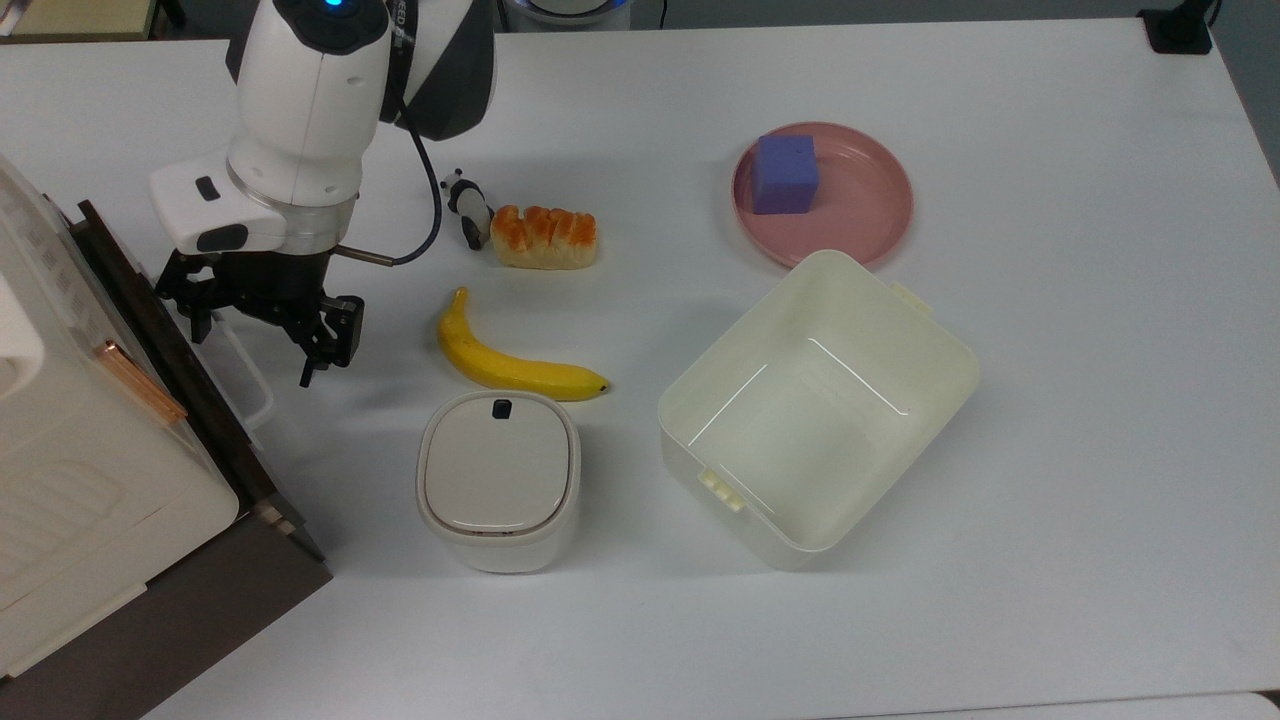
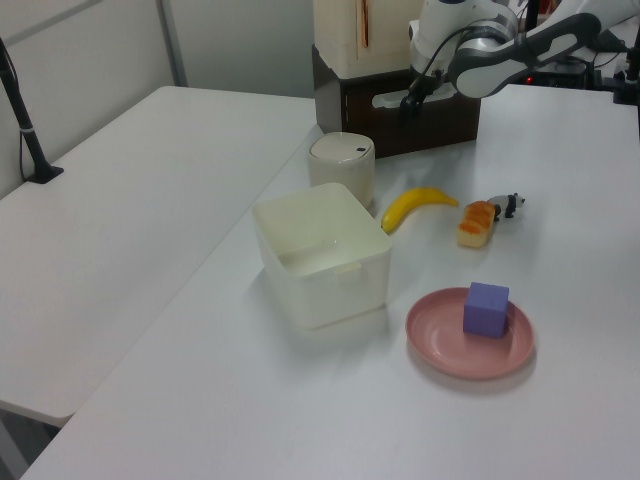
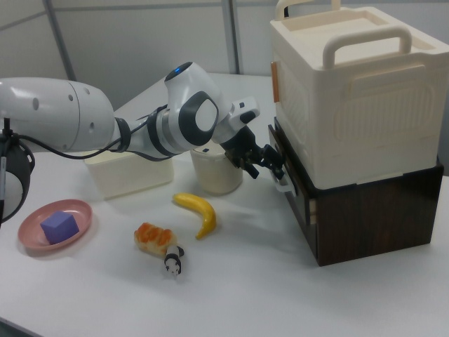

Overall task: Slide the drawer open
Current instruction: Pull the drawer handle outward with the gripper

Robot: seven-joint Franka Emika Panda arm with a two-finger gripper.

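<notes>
The drawer (image 1: 170, 350) shows its dark brown front along the top view's left, under a cream box, with a thin strip of tan wood at its near end. Its white loop handle (image 1: 252, 395) sticks out toward the table. My gripper (image 1: 250, 345) hangs tilted at that handle and is open. In the right view the gripper (image 3: 275, 170) presses against the handle (image 3: 282, 184), and the drawer front (image 3: 298, 200) stands slightly proud of the cabinet. In the left view the gripper (image 2: 408, 103) sits at the drawer (image 2: 440, 120).
A banana (image 1: 510, 360), a white lidded bin (image 1: 498, 480), a bread piece (image 1: 545, 237) and a panda figurine (image 1: 468, 205) lie just to the top view's right of the drawer. Farther right stand a cream tub (image 1: 960, 370) and a pink plate (image 1: 870, 210) holding a purple block (image 1: 786, 173).
</notes>
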